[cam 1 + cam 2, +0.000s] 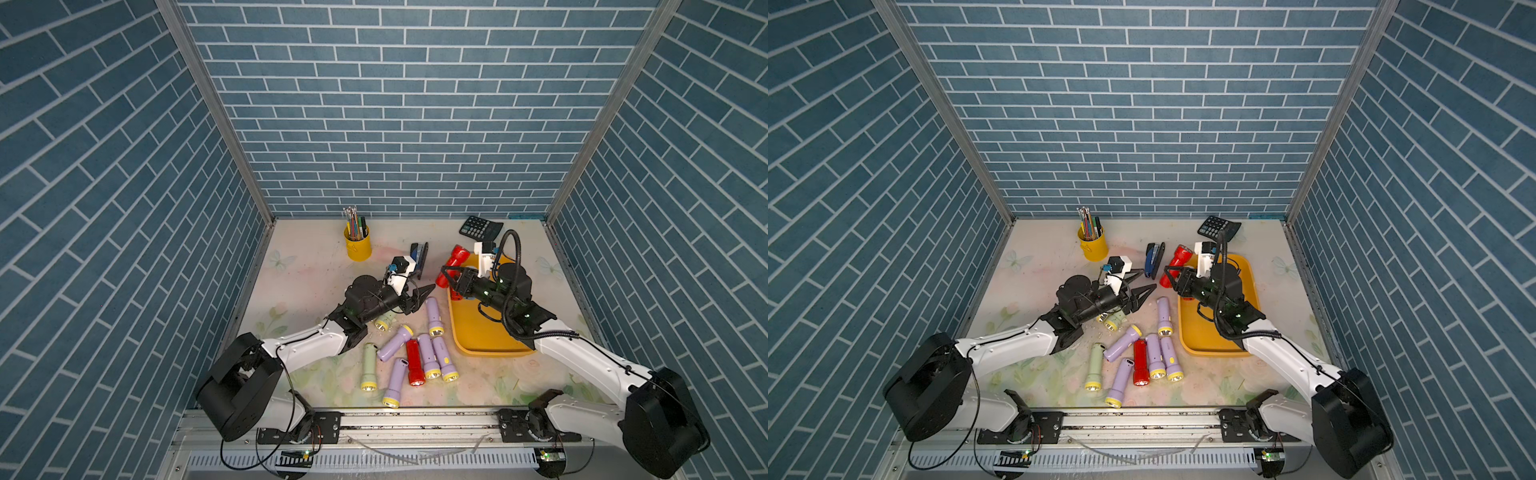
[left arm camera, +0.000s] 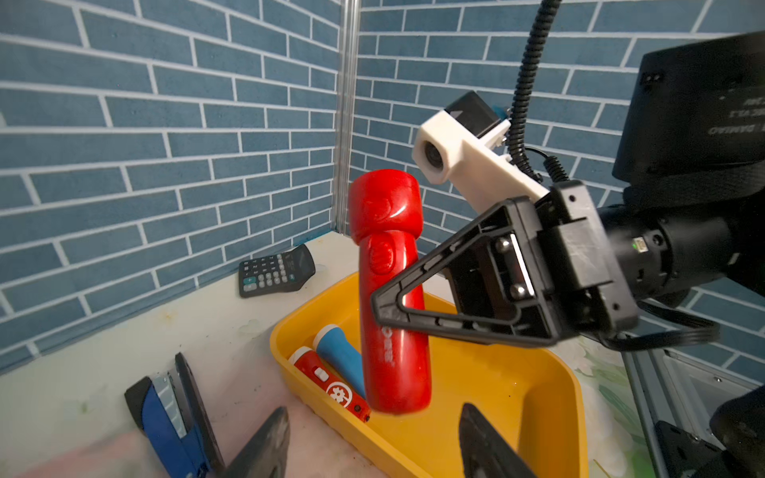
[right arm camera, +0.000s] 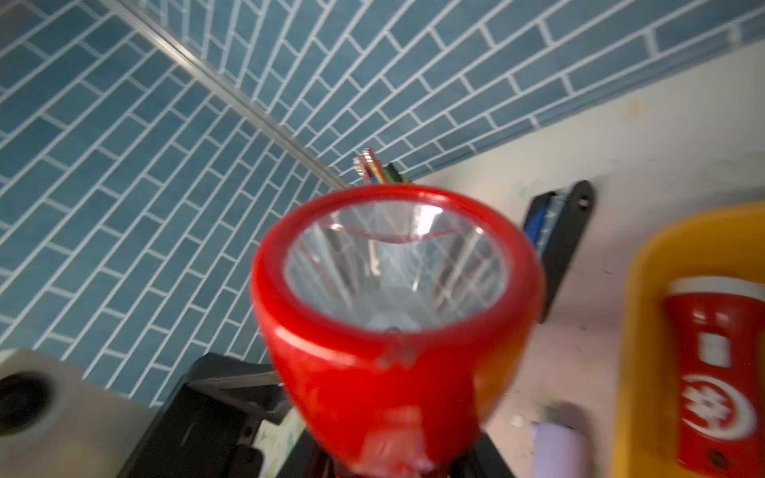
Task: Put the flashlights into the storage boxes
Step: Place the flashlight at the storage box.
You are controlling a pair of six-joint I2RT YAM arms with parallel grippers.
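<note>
My right gripper (image 1: 446, 279) is shut on a big red flashlight (image 1: 456, 258) and holds it tilted above the far left corner of the orange-yellow storage box (image 1: 478, 332). In the left wrist view its fingers clamp the flashlight's (image 2: 389, 289) body. A small red flashlight (image 2: 331, 383) and a blue one (image 2: 343, 356) lie inside the box (image 2: 517, 393). My left gripper (image 1: 426, 281) is open and empty, just left of the held flashlight. Several lilac, green and red flashlights (image 1: 414, 361) lie loose on the table in front.
A dark blue stapler (image 1: 417, 259) stands behind my left gripper. A yellow pen cup (image 1: 358, 247) sits at the back left and a black calculator (image 1: 480, 227) at the back right. A lilac flashlight (image 1: 433, 316) lies close to the box's left wall.
</note>
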